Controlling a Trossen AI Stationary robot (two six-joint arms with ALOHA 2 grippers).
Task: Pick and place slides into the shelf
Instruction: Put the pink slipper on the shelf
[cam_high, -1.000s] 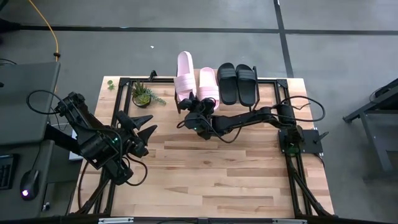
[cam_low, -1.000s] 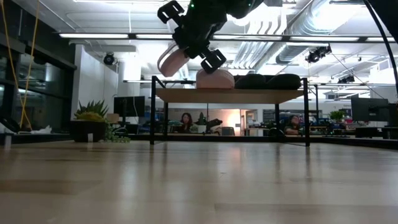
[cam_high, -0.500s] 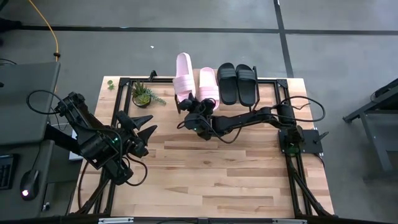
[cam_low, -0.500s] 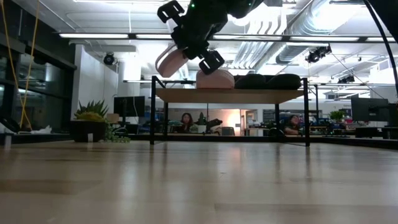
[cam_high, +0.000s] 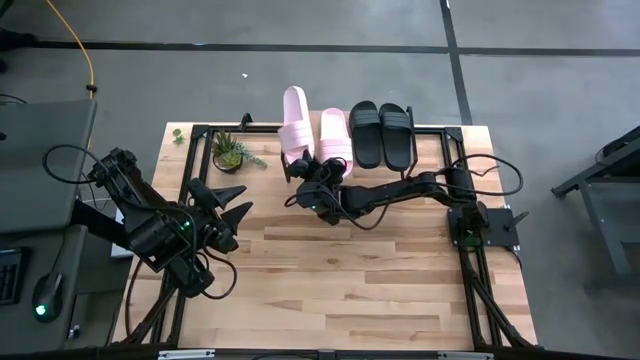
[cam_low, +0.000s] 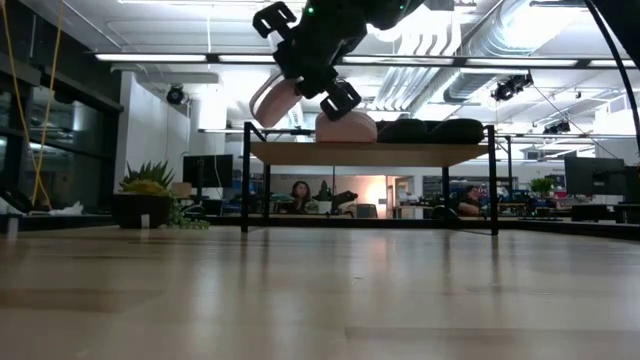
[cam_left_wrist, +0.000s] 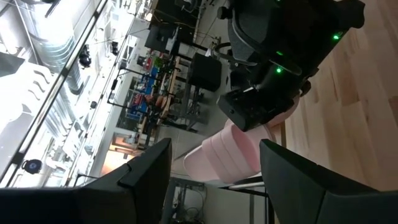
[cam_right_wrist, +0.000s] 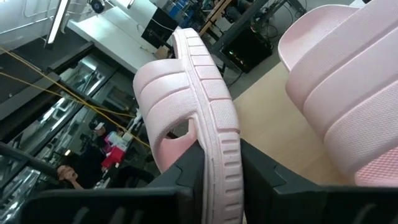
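A pink slide (cam_high: 295, 122) hangs on its edge over the left end of the shelf (cam_high: 430, 150), with my right gripper (cam_high: 306, 168) shut on it; it also shows in the low view (cam_low: 272, 98). On the shelf's plank top lie another pink slide (cam_high: 335, 135) and two black slides (cam_high: 366, 133) (cam_high: 396, 133), soles down. My left gripper (cam_high: 230, 212) hovers open over the table's left part and touches nothing; its wrist view looks toward the held pink slide (cam_left_wrist: 227, 152). My right gripper pinches the pink slide's sole at the toe end (cam_right_wrist: 217, 158) between its two fingers: one finger (cam_right_wrist: 189, 171) on the footbed side, the other (cam_right_wrist: 264, 177) on the underside. The fingers come level from the table's near side, along the slide. The slide stands on edge above the shelf top, strap (cam_right_wrist: 163, 93) toward the near end.
A potted plant (cam_high: 230, 153) stands left of the shelf, near the table's far edge. The wooden tabletop (cam_high: 350, 290) lies bare in front of the shelf. People sit in the room behind the table (cam_low: 298, 195).
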